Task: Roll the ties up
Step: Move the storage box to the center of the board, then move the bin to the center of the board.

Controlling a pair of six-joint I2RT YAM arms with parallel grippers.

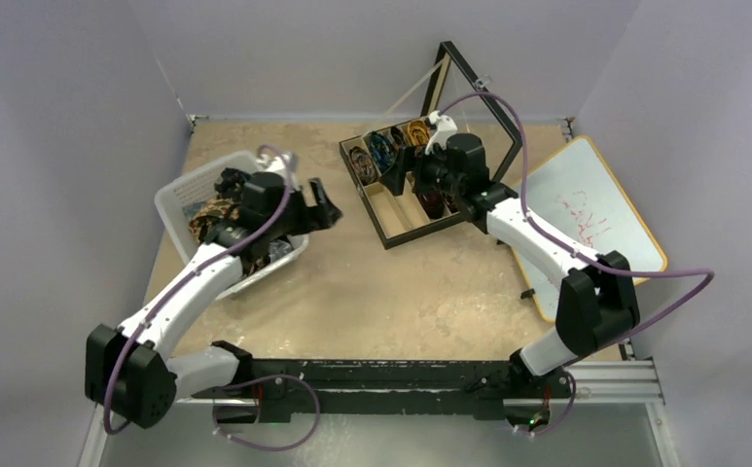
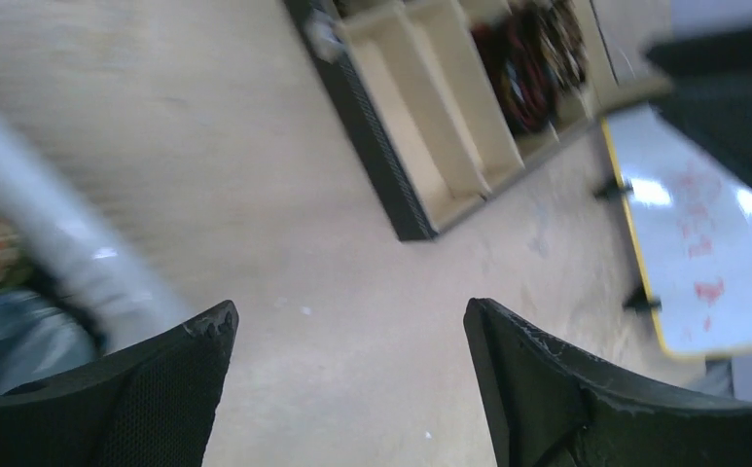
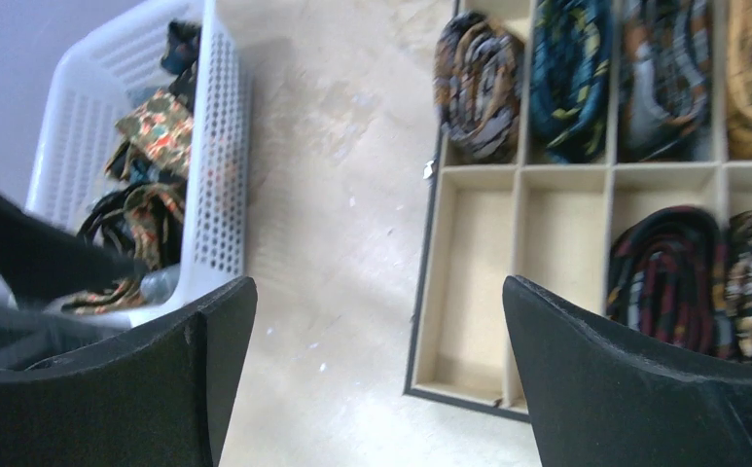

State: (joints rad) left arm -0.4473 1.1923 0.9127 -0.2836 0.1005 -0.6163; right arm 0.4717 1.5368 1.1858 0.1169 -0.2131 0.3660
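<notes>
Loose patterned ties [image 1: 214, 214] lie heaped in a white perforated basket [image 1: 172, 195]; the right wrist view shows those ties [image 3: 153, 136] as floral tan-orange and black. Rolled ties [image 1: 391, 151] fill several compartments of a black-framed box [image 1: 383, 233], where the coils [image 3: 479, 83] are brown, blue, grey, gold and dark red. My left gripper [image 1: 328, 209] hovers just right of the basket, open and empty [image 2: 347, 316] over bare table. Above the box's left side my right gripper [image 1: 428, 183] is open wide with nothing in it [image 3: 376, 292].
The box's lid [image 1: 479, 97] stands open at the back. A whiteboard with red marks [image 1: 595, 219] lies to the right, near the right arm. Several box compartments [image 3: 556, 243] hold nothing. Grey walls enclose the tan table [image 1: 372, 292].
</notes>
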